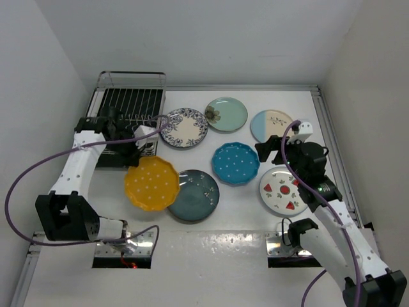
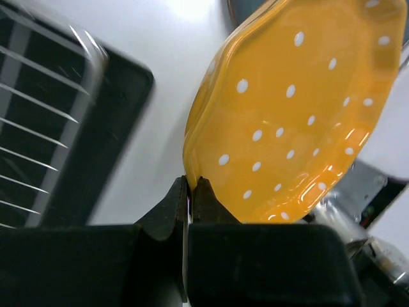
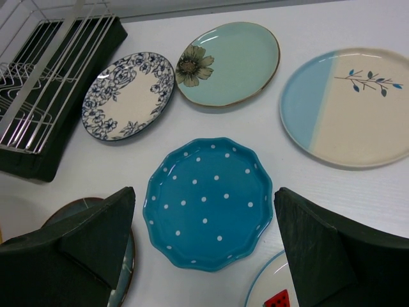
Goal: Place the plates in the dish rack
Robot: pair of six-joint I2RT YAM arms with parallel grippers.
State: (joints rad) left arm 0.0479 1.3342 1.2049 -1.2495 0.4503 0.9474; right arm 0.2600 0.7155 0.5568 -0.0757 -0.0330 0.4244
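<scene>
My left gripper (image 1: 132,157) is shut on the rim of the yellow dotted plate (image 1: 152,183), just in front of the dish rack (image 1: 131,102). In the left wrist view the jaws (image 2: 190,185) pinch the plate's edge (image 2: 287,115) and it hangs tilted beside the rack (image 2: 38,128). My right gripper (image 1: 271,150) is open and empty above the dotted blue plate (image 1: 235,163), which lies between its fingers in the right wrist view (image 3: 208,201). The blue-floral (image 1: 184,127), mint green (image 1: 226,114), blue-and-cream (image 1: 271,125), dark teal (image 1: 193,195) and watermelon (image 1: 280,190) plates lie flat on the table.
White walls close in the table on the left, back and right. A metal rail (image 1: 332,147) runs along the right edge. Purple cables (image 1: 38,166) loop from both arms. The yellow plate's edge overlaps the dark teal plate in the top view.
</scene>
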